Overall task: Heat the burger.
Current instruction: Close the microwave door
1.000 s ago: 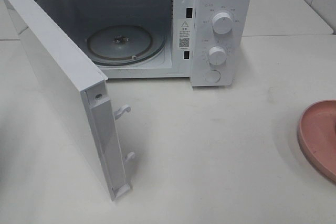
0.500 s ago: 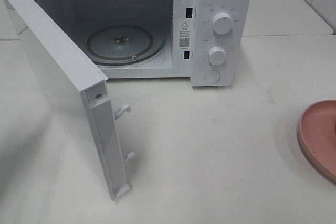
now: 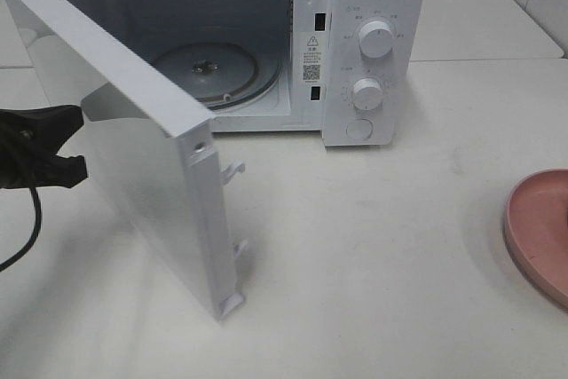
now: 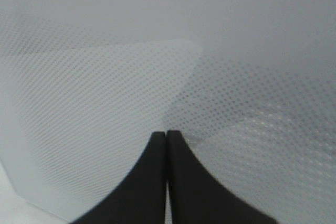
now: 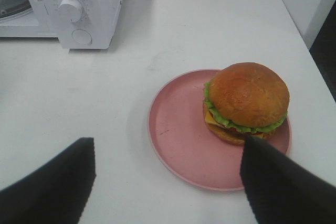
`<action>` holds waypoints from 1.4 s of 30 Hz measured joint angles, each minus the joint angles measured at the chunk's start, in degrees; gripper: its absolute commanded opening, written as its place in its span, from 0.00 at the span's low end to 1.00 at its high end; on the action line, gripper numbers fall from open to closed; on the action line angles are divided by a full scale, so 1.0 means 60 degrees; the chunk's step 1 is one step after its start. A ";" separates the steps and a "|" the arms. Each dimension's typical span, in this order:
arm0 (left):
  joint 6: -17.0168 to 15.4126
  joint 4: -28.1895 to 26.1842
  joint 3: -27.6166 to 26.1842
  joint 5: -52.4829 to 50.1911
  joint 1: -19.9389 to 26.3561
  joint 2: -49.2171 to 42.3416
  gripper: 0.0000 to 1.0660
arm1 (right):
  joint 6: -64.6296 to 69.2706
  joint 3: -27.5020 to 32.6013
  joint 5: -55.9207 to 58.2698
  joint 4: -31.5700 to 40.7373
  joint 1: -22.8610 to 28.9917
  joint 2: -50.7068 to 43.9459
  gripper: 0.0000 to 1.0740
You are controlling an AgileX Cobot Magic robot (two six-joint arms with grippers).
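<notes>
My left gripper (image 4: 166, 145), two black curved fingers pressed flat together with nothing between them, sits right up against the outer face of the white microwave door (image 3: 133, 175), whose dotted mesh window (image 4: 105, 108) fills my left wrist camera. From the high camera, that left gripper (image 3: 75, 144) reaches in behind the door, which stands swung partway out from the white box-shaped microwave oven (image 3: 355, 51). Inside the oven the round glass turntable (image 3: 217, 73) lies bare, and two white knobs (image 3: 376, 39) sit one above the other on the panel beside the cavity. My right gripper (image 5: 168, 174) hangs released, its black fingers spread wide above the table. The burger (image 5: 245, 103), glossy brown bun over green lettuce and yellow cheese, rests on the round pink plate (image 5: 178, 129), well away from the microwave oven on the white tabletop (image 3: 373, 255).
</notes>
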 measured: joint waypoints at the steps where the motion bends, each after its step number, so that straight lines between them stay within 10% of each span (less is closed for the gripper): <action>1: 0.0000 0.0000 0.0000 0.0000 0.0000 0.0000 0.00 | 0.0000 0.0000 0.0000 0.0000 0.0000 0.0000 0.70; 21: 0.2282 -0.5739 -0.2827 0.0602 -0.3801 0.1833 0.00 | 0.0000 0.0000 0.0000 0.0000 0.0000 0.0000 0.70; 42: 0.4775 -0.9034 -0.6704 0.2683 -0.4736 0.3667 0.00 | 0.0000 0.0000 0.0000 -0.0019 0.0000 0.0000 0.70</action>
